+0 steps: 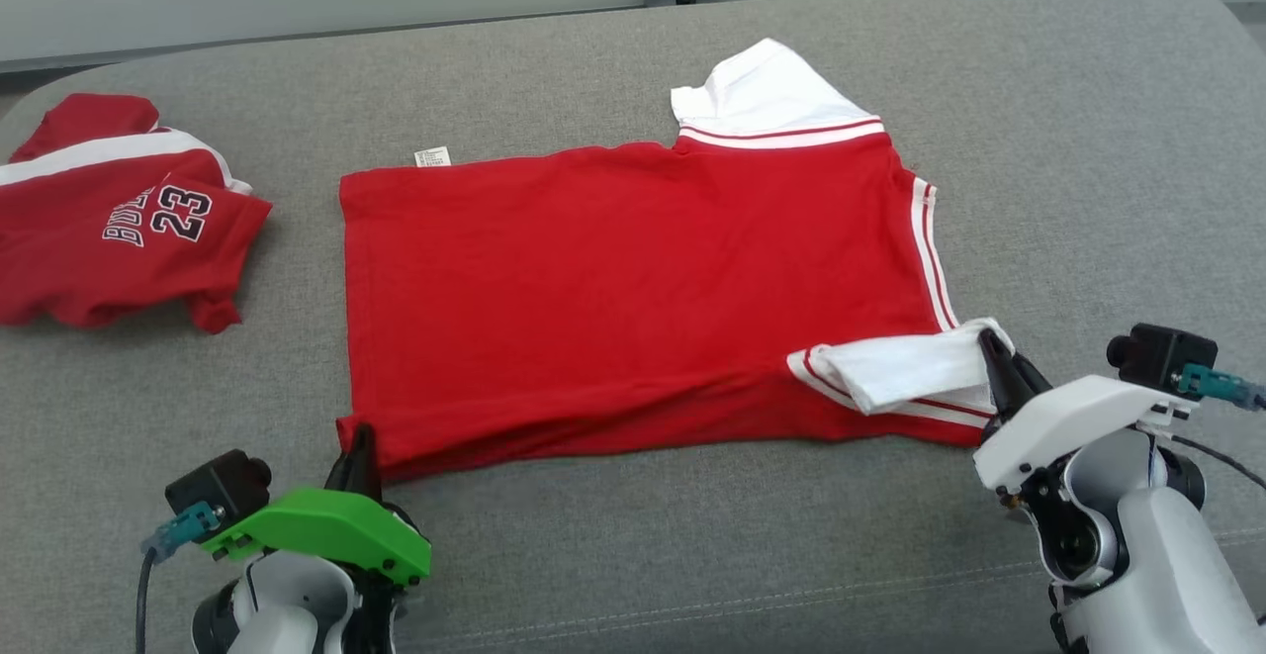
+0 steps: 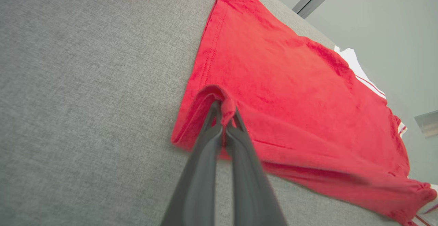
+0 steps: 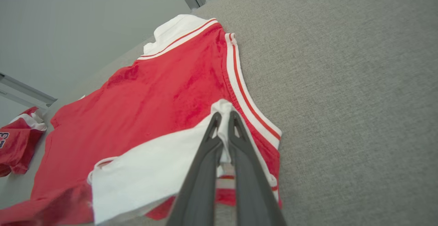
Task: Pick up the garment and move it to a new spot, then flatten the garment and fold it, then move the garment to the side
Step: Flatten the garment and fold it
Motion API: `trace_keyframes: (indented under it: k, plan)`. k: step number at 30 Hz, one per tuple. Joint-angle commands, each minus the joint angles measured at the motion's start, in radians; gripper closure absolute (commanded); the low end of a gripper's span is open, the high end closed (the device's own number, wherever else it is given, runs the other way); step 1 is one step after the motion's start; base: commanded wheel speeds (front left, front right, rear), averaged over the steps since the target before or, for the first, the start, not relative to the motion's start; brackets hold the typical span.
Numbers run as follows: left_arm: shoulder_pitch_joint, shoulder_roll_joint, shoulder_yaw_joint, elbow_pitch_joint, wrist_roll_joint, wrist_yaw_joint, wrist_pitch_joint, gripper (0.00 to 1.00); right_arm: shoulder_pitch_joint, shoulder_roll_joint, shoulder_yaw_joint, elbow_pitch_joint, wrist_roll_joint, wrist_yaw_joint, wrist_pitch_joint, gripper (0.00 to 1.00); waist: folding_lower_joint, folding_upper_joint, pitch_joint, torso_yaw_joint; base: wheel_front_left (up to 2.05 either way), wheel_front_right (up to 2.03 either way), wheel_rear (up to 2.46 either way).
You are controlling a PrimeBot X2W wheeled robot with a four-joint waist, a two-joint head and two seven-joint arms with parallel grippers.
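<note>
Clamped on the near edge of the garment (image 1: 633,278), the left gripper (image 1: 361,438) and right gripper (image 1: 990,349) should lift evenly, keeping it taut.

Jersey (image 1: 109,229) left of left gripper (image 1: 362,444) cut off by edge, lettering partly hidden. Label (image 1: 432,156) print too small to be read.

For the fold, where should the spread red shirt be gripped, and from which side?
At the two near corners, from the robot's side: the red shirt lies flat, near edge toward the robot. The left end effector pinches the hem corner, the right end effector the white sleeve, so lifting both should carry that edge over.
</note>
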Motion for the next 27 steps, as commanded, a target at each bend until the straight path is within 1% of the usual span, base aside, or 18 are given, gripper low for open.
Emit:
trace_keyframes:
  k: [1, 4, 8, 11, 12, 16, 17, 18, 19, 20, 23, 27]
  plan:
    - [-0.049, -0.006, 0.009, 0.032, -0.009, 0.005, 0.003, 1.00, -0.057, -0.001, -0.008, 0.046, -0.017, 0.000, -0.006, 1.00, 0.0000, 0.0000, 0.020, -0.001, 0.00, 0.00, 0.00]
    - [-0.100, -0.017, 0.008, 0.076, -0.010, 0.000, 0.006, 1.00, -0.129, 0.000, -0.008, 0.120, -0.041, 0.000, -0.008, 1.00, 0.0000, 0.0000, 0.037, 0.001, 0.00, 0.00, 0.00]
    - [-0.163, -0.028, 0.013, 0.140, -0.009, 0.006, 0.005, 1.00, -0.214, 0.001, 0.002, 0.216, -0.063, 0.000, -0.019, 1.00, 0.0000, 0.0000, 0.056, 0.007, 0.00, 0.00, 0.00]
    - [-0.197, -0.033, 0.013, 0.183, -0.006, 0.007, 0.004, 1.00, -0.262, 0.002, 0.009, 0.283, -0.074, 0.000, -0.033, 1.00, 0.0000, 0.0000, 0.064, 0.010, 0.00, 0.00, 0.00]
    - [-0.197, -0.033, 0.013, 0.183, -0.006, 0.007, 0.004, 1.00, -0.262, 0.002, 0.009, 0.283, -0.074, 0.000, -0.033, 1.00, 0.0000, 0.0000, 0.064, 0.010, 0.00, 0.00, 0.00]
    - [-0.235, -0.037, 0.016, 0.234, -0.008, 0.004, 0.003, 1.00, -0.310, 0.002, 0.015, 0.359, -0.083, 0.000, -0.055, 1.00, 0.0000, 0.0000, 0.069, 0.015, 0.00, 0.00, 0.00]
    - [-0.252, -0.043, 0.018, 0.254, -0.014, -0.002, -0.001, 0.64, -0.329, 0.002, 0.012, 0.392, -0.081, 0.000, -0.072, 0.83, 0.0000, 0.0000, 0.069, 0.017, 0.00, 0.00, 0.00]
    - [-0.261, -0.044, 0.020, 0.264, -0.016, -0.006, -0.006, 0.23, -0.338, 0.002, 0.009, 0.407, -0.078, 0.000, -0.082, 0.57, 0.0000, 0.0000, 0.069, 0.017, 0.00, 0.00, 0.00]
    - [-0.269, -0.045, 0.020, 0.272, -0.015, -0.007, -0.010, 0.00, -0.346, 0.002, 0.004, 0.422, -0.070, 0.000, -0.093, 0.13, 0.0000, 0.0000, 0.068, 0.017, 0.00, 0.00, 0.00]
    - [-0.274, -0.048, 0.021, 0.278, -0.016, -0.010, -0.014, 0.00, -0.354, 0.002, 0.002, 0.433, -0.063, 0.000, -0.103, 0.00, 0.0000, 0.0000, 0.066, 0.016, 0.00, 0.00, 0.00]
    - [-0.287, -0.051, 0.015, 0.290, -0.011, -0.028, -0.027, 0.00, -0.371, 0.003, 0.015, 0.459, -0.039, 0.000, -0.135, 0.00, 0.0000, 0.0000, 0.060, 0.013, 0.00, 0.00, 0.00]
    - [-0.290, -0.043, 0.006, 0.292, 0.006, -0.038, -0.043, 0.00, -0.385, 0.003, 0.029, 0.468, -0.008, 0.000, -0.188, 0.00, 0.0000, 0.0000, 0.052, 0.007, 0.00, 0.00, 0.00]
